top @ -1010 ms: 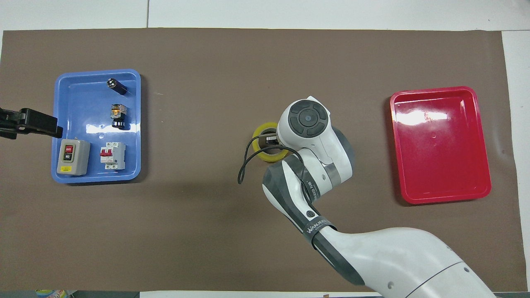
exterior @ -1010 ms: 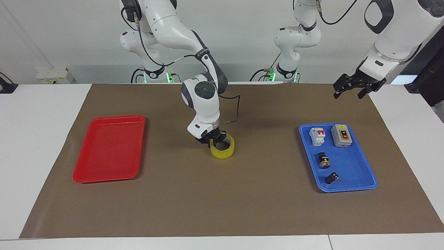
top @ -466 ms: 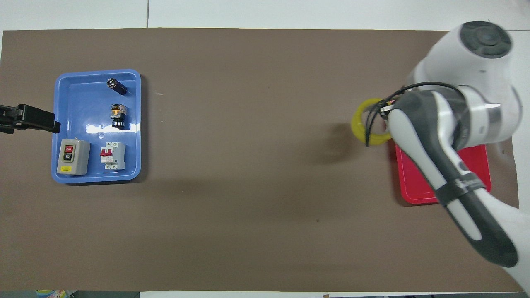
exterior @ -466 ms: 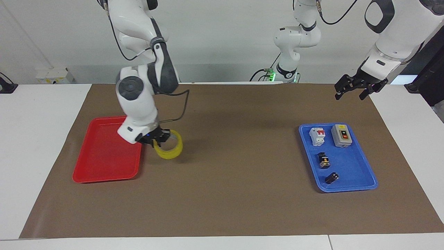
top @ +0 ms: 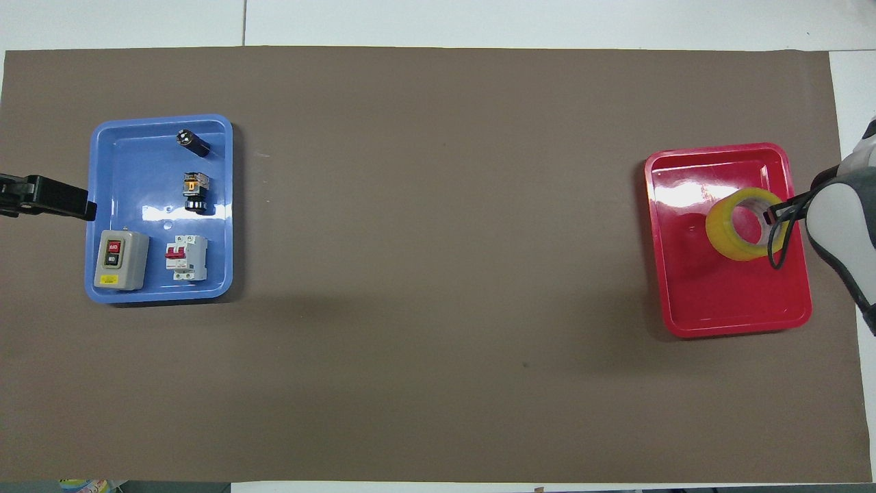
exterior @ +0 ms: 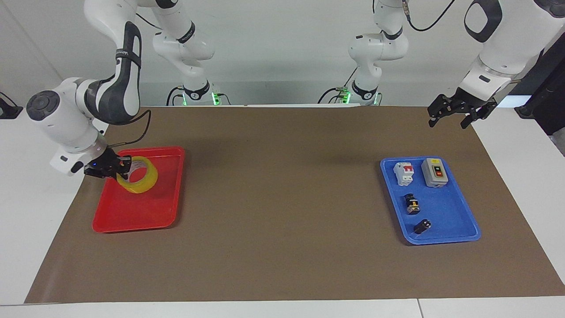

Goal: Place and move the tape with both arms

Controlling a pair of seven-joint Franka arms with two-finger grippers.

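The tape, a translucent yellow ring with a white core, hangs tilted in my right gripper low over the red tray at the right arm's end of the table. The gripper is shut on the ring's wall. I cannot tell whether the tape touches the tray floor. In the overhead view the tape lies over the tray, with the right gripper at its edge. My left gripper waits open in the air over the mat's edge at the left arm's end, also in the overhead view.
A blue tray at the left arm's end holds a grey switch box, a white breaker and two small black parts. It also shows in the overhead view. A brown mat covers the table.
My right arm has carried the tape from the middle of the mat toward its own end of the table, now over the red tray. The left gripper has barely moved.
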